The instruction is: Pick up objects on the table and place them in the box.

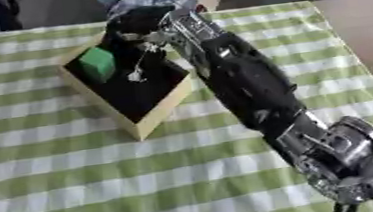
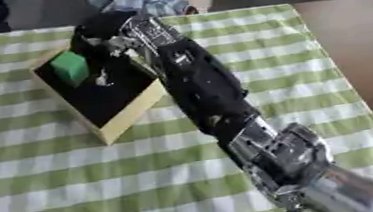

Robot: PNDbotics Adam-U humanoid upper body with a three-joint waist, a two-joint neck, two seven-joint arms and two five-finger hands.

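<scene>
Right robot hand (image 1: pixel 141 20) over the box (image 1: pixel 153 124) beside a green block (image 1: pixel 97 64), finger spread unreadable.

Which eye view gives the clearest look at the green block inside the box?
The left eye view: the green block sits nearer the picture's middle, in the box, with its top and side faces plain. The right eye view shows the same block further left, equally unhidden; the right hand stays beside it.
</scene>
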